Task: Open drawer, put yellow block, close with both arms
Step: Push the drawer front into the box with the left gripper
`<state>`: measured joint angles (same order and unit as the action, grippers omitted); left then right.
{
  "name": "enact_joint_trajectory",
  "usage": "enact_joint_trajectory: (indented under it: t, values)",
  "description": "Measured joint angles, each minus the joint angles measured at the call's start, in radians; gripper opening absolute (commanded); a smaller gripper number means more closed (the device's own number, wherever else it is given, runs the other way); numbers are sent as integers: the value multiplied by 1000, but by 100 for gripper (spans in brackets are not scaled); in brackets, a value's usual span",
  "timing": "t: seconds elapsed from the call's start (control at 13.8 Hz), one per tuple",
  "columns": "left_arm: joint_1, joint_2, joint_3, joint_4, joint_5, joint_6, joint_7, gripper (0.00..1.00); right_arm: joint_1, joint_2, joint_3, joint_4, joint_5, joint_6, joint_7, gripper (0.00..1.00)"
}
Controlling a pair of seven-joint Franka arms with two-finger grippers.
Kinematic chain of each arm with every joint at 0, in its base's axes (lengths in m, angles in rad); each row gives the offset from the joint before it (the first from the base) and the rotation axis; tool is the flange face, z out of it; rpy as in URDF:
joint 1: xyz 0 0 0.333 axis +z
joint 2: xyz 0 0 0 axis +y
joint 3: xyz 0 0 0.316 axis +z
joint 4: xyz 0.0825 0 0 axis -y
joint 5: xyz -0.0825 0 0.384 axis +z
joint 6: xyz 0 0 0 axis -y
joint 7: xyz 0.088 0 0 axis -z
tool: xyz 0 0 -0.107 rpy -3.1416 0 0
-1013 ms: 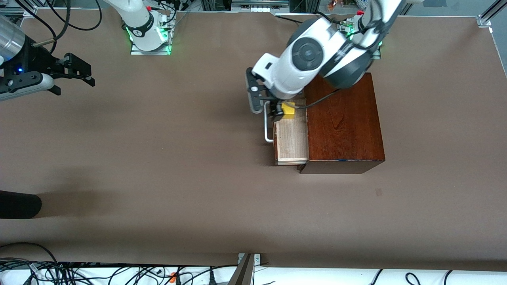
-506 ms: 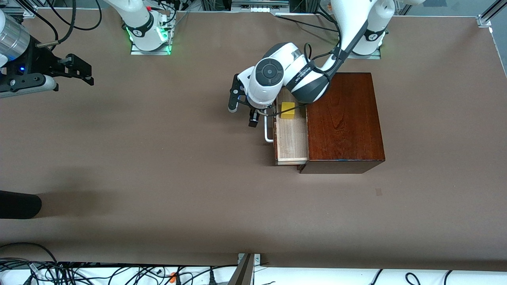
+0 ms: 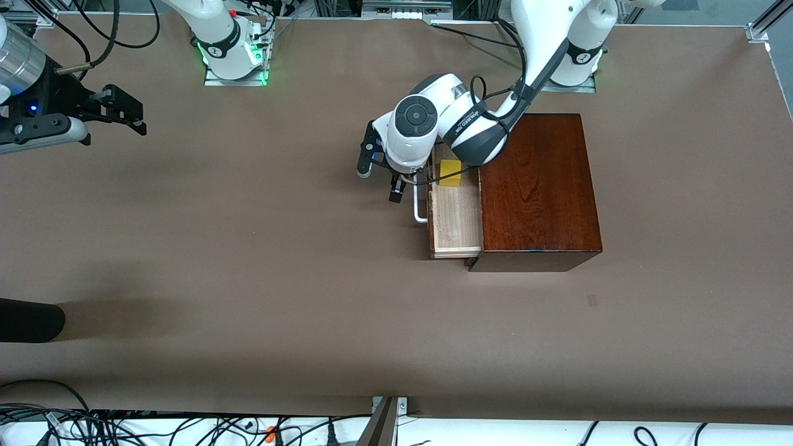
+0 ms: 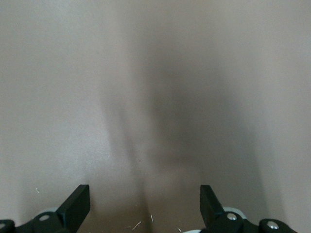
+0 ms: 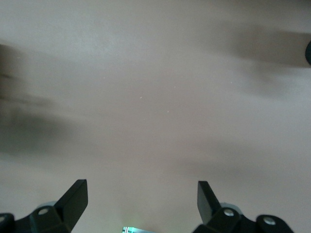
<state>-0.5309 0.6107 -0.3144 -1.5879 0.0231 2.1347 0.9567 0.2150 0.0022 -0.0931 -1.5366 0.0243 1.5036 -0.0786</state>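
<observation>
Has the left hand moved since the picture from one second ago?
Yes. The left hand was over the open drawer beside the yellow block; now it is open over bare table beside the drawer's white handle, toward the right arm's end.

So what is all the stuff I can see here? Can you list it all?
Table: one, brown, under everything.
Box: one, shiny red-brown, on the table toward the left arm's end.
Drawer: one, pale wood, pulled partly out of the box, white loop handle.
Block: one, yellow, lying in the drawer at the end farther from the front camera.
Cables: many, black, along the table edge nearest the front camera.
Dark round thing: one, black, at the right arm's end; cannot tell what it is.
Left gripper: one, black, open, over the table beside the drawer handle.
Right gripper: one, black, open, waits over the right arm's end of the table.
</observation>
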Motion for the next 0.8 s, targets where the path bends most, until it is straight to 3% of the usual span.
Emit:
enact_joint_trajectory:
  t: [0.43,0.8]
  values:
    - [6,10,4,-6,34,-18,-6,100,2,5,0,9,-1,0,0,100]
    - [50,-2,4,-3,35,-130,-11,100,2,5,0,9,-1,0,0,100]
